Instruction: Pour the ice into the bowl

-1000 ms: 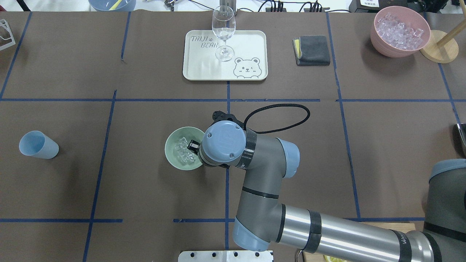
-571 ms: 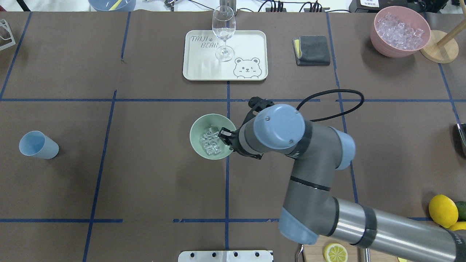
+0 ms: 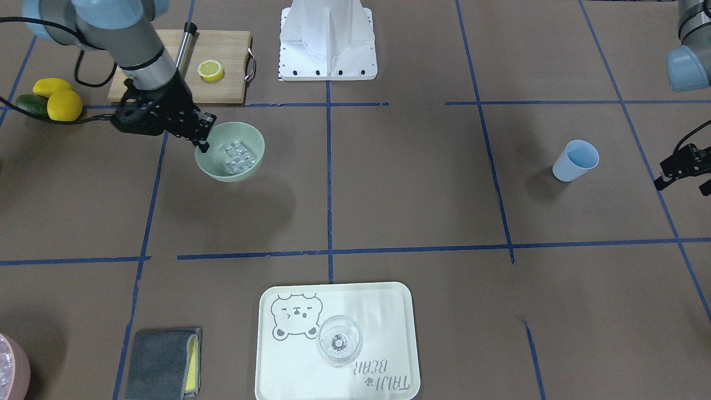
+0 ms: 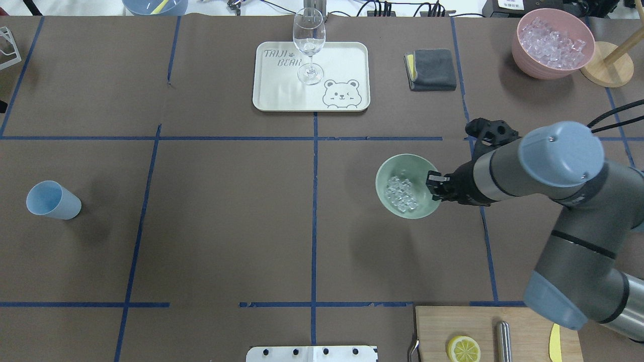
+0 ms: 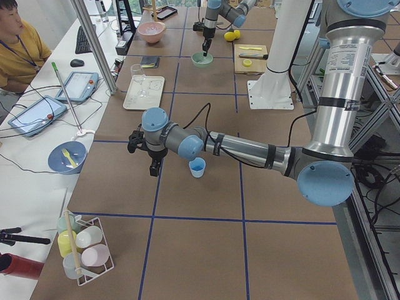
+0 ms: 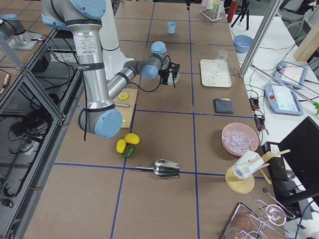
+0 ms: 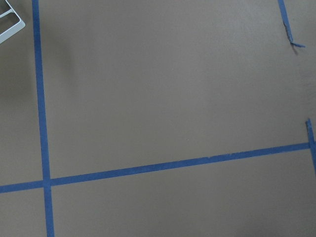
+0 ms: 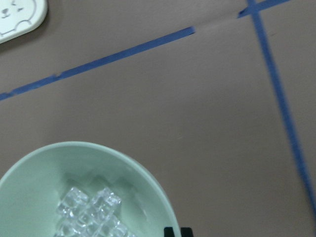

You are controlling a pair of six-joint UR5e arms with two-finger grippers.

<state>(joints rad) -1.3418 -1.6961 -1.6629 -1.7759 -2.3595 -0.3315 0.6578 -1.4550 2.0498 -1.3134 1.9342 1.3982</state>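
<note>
The pale sage-green bowl (image 4: pixel 408 167) hangs a little above the table right of centre, its shadow on the paper below it. It also shows in the front-facing view (image 3: pixel 244 132) and the right wrist view (image 8: pixel 44 170). The ice (image 4: pixel 401 194) is a small heap of clear cubes in the bowl's bottom (image 8: pixel 91 212). My right gripper (image 4: pixel 435 189) is shut on the bowl's right rim (image 3: pixel 203 139). My left gripper (image 3: pixel 682 169) is off the table's left side beyond the blue cup; it is open.
The blue cup (image 4: pixel 53 200) stands upright at the left. A white tray (image 4: pixel 342 60) with a wine glass (image 4: pixel 309 42) stands at the back, with a grey cloth (image 4: pixel 431 69) and a pink bowl of ice (image 4: pixel 552 42). A cutting board (image 4: pixel 523 332) with a lemon slice is at the near right.
My right arm has carried the bowl with the ice to the right, from left of the centre line to right of it. The cup, tray and glass have not moved.
</note>
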